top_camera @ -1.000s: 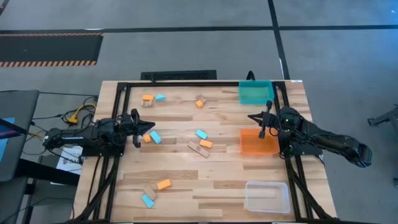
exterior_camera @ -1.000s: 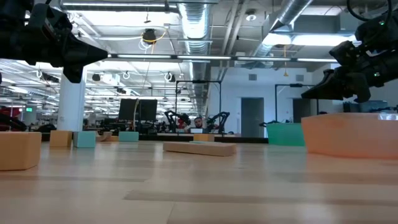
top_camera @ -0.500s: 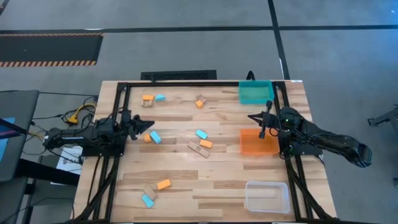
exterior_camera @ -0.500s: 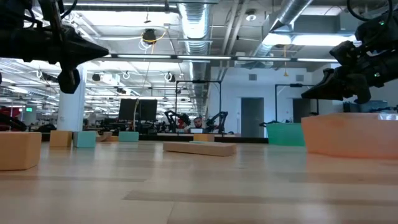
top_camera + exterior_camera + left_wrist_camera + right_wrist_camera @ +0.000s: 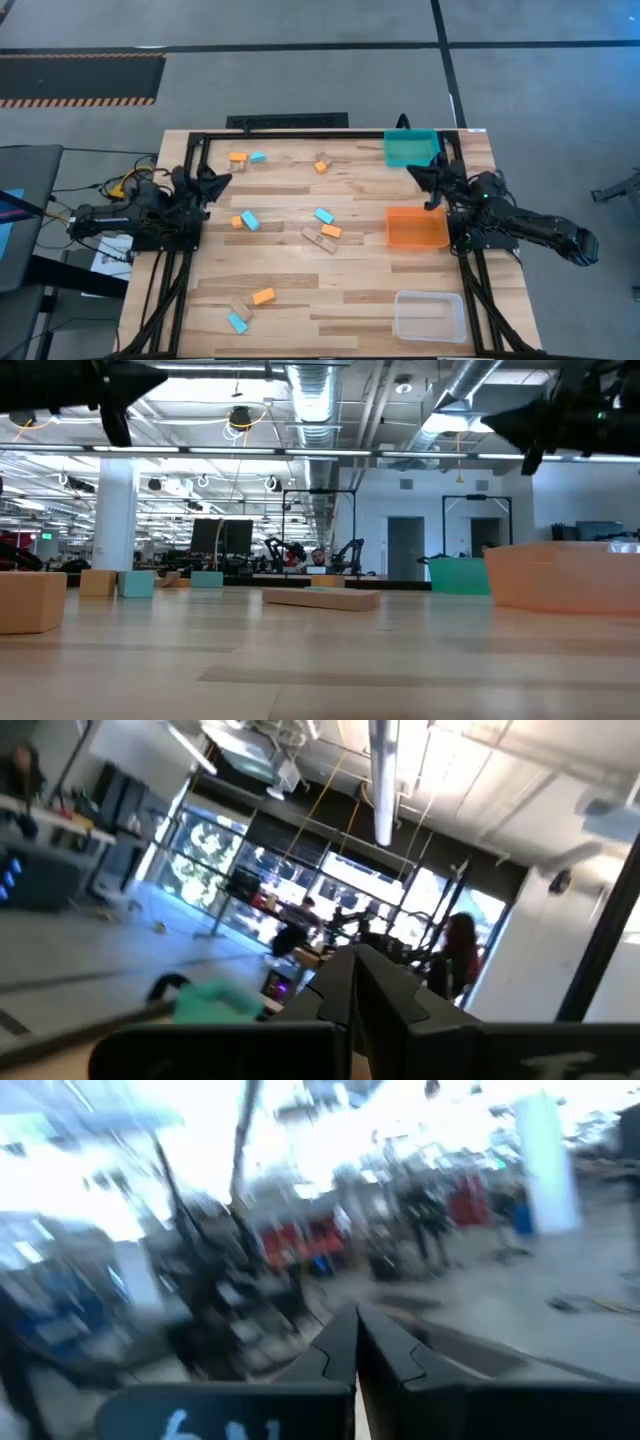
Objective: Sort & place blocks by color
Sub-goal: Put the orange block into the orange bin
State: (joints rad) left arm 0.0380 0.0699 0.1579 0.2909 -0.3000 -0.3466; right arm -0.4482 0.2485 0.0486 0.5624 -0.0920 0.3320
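Note:
Small orange, cyan and tan blocks lie flat and scattered on the wooden table: an orange one (image 5: 237, 157) and a cyan one (image 5: 257, 157) at the far left, an orange one (image 5: 236, 222) beside a cyan one (image 5: 250, 220) at mid left, and a cyan (image 5: 323, 215), an orange (image 5: 331, 231) and a tan one (image 5: 319, 240) at the middle. My left gripper (image 5: 222, 180) is shut and empty, raised over the table's left edge. My right gripper (image 5: 413, 169) is shut and empty, raised between the teal bin (image 5: 411, 148) and the orange bin (image 5: 417, 228).
A clear bin (image 5: 430, 315) stands at the near right corner. More blocks lie near the front left: an orange one (image 5: 263, 296), a tan one (image 5: 238, 307) and a cyan one (image 5: 237, 322). A tan and orange pair (image 5: 322, 165) lies at the far middle. A black frame (image 5: 300, 135) rims the table.
My left gripper has drawn back from the blocks at mid left toward the table's left and far edges, and has risen with its tip tipped up. My right gripper has risen and moved from the orange bin's far side toward the teal bin. No block has moved.

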